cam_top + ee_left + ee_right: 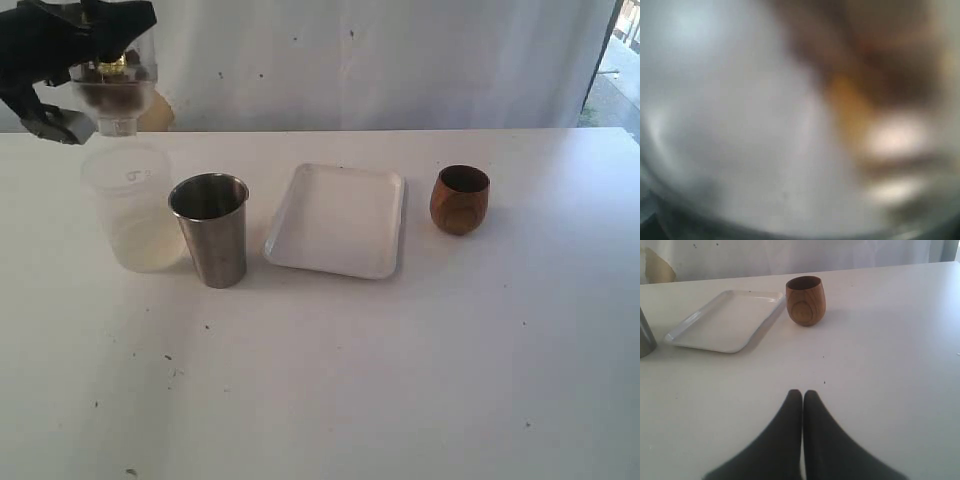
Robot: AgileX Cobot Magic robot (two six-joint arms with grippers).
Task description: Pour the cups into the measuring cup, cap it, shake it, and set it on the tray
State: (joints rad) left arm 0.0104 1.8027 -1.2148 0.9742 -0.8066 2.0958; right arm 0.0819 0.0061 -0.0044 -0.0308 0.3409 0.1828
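High at the far left, my left gripper (88, 40) is shut on the clear measuring cup (116, 92). The cup holds brown and yellow contents, and its domed, narrow end points down. In the left wrist view the measuring cup (790, 125) is a close blur and the fingers are hidden. The grey steel tumbler (212, 235) stands upright left of the white tray (338, 220). The brown wooden cup (460, 200) stands right of the tray. My right gripper (802, 392) is shut and empty, low over the table, with the wooden cup (805, 301) and the tray (725, 320) beyond it.
A frosted translucent cup (130, 210) stands directly under the held measuring cup, touching or nearly touching the tumbler's left side. The white table (400, 380) carries a few dark specks. A white curtain hangs behind, with a tan object (160, 112) at its foot.
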